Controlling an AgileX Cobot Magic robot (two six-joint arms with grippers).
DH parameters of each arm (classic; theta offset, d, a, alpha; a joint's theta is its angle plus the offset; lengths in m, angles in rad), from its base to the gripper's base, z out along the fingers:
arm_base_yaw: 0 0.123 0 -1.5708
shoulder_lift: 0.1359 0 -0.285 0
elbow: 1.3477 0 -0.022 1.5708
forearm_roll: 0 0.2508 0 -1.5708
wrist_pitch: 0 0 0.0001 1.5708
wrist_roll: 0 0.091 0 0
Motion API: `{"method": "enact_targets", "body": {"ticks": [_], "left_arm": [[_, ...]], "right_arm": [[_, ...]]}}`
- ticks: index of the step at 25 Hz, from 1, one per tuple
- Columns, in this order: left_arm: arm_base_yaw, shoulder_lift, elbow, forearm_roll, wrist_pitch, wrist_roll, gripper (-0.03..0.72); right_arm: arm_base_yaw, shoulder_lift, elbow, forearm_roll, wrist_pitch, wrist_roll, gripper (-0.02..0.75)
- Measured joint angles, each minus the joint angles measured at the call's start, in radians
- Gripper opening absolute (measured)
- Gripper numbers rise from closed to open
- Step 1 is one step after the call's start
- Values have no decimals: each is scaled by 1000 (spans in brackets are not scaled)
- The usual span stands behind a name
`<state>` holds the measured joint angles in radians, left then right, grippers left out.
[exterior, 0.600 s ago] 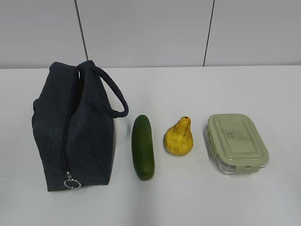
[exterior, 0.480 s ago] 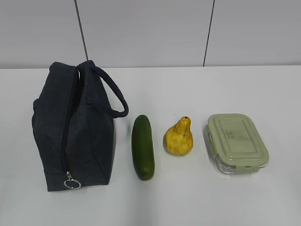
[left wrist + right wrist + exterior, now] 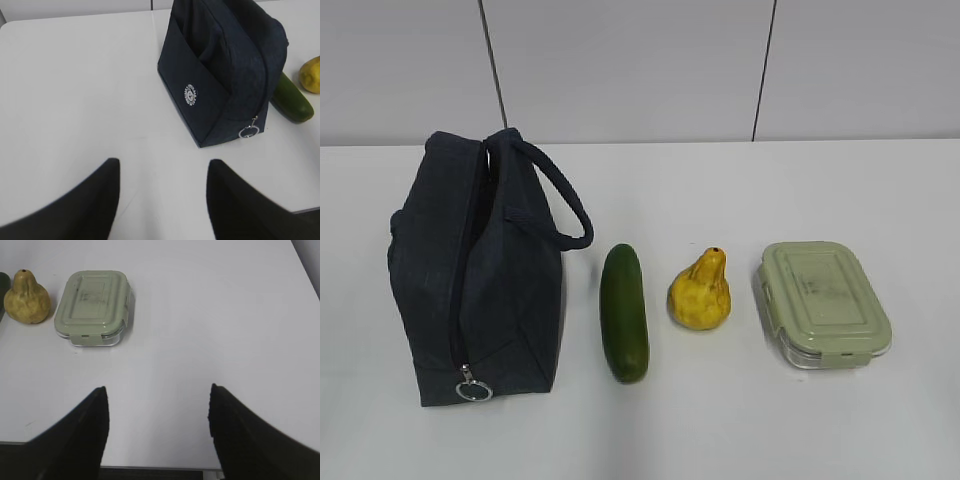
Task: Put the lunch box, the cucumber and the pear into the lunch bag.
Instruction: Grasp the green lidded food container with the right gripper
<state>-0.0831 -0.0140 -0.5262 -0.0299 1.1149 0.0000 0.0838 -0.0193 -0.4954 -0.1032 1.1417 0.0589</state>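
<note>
Navy lunch bag [image 3: 475, 275], cucumber [image 3: 623, 312], pear [image 3: 700, 291], lunch box [image 3: 823, 303] unmoved; both jaws released, empty.

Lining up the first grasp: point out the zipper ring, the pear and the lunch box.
zipper ring [image 3: 474, 391], exterior view, on the metal loop.
pear [image 3: 699, 297], exterior view, on its belly.
lunch box [image 3: 93, 306], right wrist view, lid centre.

Ahead of our spread left claw [image 3: 162, 200] lies bare white tabletop [image 3: 75, 100]; the dark navy fabric bag [image 3: 225, 70] blocks its far right. The sage-green-lidded clear box [image 3: 94, 307] stands beyond our right claw [image 3: 157, 432].
</note>
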Motion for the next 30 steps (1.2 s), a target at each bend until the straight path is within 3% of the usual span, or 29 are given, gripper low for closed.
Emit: {"method": "enact_targets", "body": {"ticks": [10,30], "left_arm": [[0,0,0,1,0,0,342],[0,0,0,1,0,0,342]], "right_arm": [[0,39,-33,-28,0,0,496],[0,550,-140,6,-180,20,496]]}}
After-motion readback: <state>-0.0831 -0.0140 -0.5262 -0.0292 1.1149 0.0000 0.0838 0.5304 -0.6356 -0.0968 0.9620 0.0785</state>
